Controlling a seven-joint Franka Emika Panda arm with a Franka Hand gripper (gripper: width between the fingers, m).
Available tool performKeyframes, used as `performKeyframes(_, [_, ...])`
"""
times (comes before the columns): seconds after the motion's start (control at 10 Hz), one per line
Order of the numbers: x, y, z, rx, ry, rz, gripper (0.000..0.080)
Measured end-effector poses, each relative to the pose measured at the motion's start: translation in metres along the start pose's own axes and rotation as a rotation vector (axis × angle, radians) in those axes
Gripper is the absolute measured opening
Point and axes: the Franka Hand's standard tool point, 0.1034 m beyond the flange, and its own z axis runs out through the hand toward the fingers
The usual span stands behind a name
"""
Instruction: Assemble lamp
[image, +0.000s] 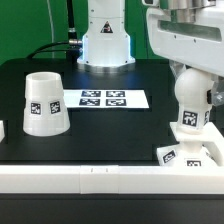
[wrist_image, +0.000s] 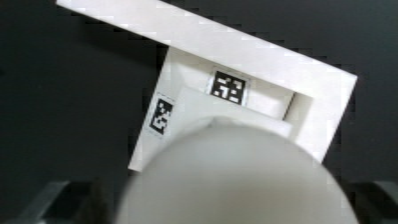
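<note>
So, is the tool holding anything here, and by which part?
The bulb, it seems: the tool grips its rounded top end between its fingers, with the neck pointing down at the square base.

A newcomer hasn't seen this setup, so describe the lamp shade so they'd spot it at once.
On the black table, look to the exterior view's left of the marker board. The shade stands there: the only tapered white cup, a square tag on its side.

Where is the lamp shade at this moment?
In the exterior view, the shade stands on the black table at that view's left, just left of the marker board, well apart from the bulb and base at the right.
</note>
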Motion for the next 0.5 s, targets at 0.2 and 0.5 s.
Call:
performKeyframes(0.2, [-0.0006, -0.0002, 0.0, 0.0, 0.0, -0.064, 0.0697])
performKeyframes(0.5, [0.0015, -0.003, -0.0016, 0.013, 0.011, -0.372, 0.0698])
